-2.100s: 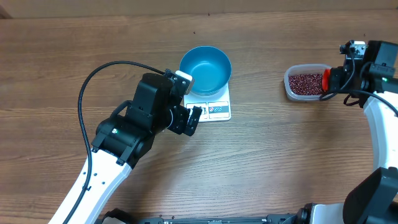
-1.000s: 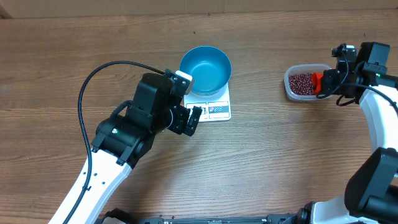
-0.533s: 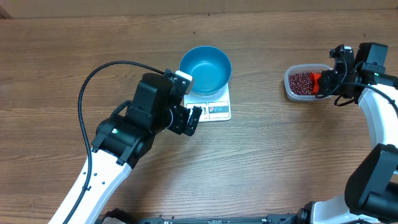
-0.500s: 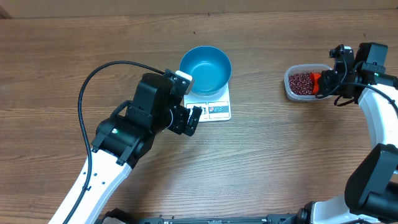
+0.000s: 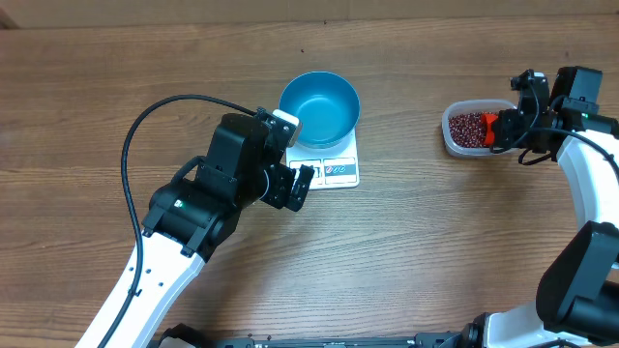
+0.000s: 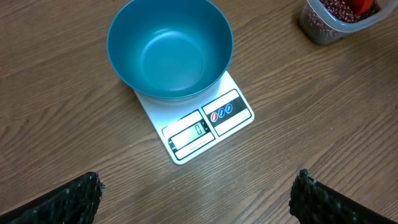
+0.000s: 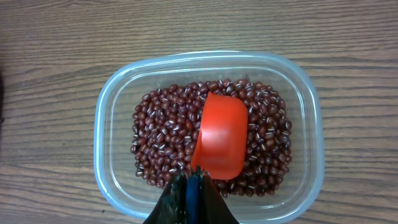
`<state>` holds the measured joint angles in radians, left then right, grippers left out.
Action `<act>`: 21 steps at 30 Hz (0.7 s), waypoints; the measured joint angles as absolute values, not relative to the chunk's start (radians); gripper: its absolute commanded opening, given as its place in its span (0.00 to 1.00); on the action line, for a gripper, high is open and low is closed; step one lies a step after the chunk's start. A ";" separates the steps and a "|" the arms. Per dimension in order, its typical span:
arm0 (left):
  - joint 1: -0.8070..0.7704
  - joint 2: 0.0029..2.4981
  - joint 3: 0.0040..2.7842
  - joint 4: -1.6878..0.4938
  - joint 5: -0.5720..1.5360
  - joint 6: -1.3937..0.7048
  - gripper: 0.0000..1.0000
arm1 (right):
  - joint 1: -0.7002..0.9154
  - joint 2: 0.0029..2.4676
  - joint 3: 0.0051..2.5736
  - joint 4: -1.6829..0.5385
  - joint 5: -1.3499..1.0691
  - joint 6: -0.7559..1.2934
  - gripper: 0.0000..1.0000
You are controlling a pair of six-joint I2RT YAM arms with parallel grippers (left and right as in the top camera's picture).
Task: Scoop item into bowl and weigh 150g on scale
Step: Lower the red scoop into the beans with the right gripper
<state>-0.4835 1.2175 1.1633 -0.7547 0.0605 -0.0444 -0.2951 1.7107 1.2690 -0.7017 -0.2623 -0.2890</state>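
Observation:
The blue bowl (image 5: pixel 319 106) (image 6: pixel 169 50) stands empty on the white scale (image 5: pixel 334 171) (image 6: pixel 205 127) at mid-table. My left gripper (image 5: pixel 295 188) (image 6: pixel 198 180) hovers open just in front of and left of the scale, with nothing between its fingers. At the right, dark red beans (image 5: pixel 467 126) (image 7: pixel 161 130) fill a clear tub (image 5: pixel 450 140) (image 7: pixel 106 124). My right gripper (image 5: pixel 498 130) (image 7: pixel 194 180) is shut on the blue handle of an orange-red scoop (image 5: pixel 491 128) (image 7: pixel 221 134). The scoop's cup lies on the beans, with no beans on its showing surface.
Bare wooden table surrounds the scale and the tub. The left arm's black cable (image 5: pixel 155 116) loops over the table at the left. The right arm (image 5: pixel 590 174) runs along the table's right edge.
The right gripper has shifted a little to the left with the scoop, further over the tub of beans. The left arm, bowl and scale have not moved.

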 measured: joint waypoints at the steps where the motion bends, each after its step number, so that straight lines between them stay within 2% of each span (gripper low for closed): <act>1: -0.484 1.217 1.163 -0.755 0.060 -0.044 1.00 | -0.295 1.711 1.269 -0.702 -0.265 -0.289 0.04; 21: -0.484 1.217 1.163 -0.755 0.060 -0.044 1.00 | -0.301 1.757 1.269 -0.708 -0.333 -0.289 0.04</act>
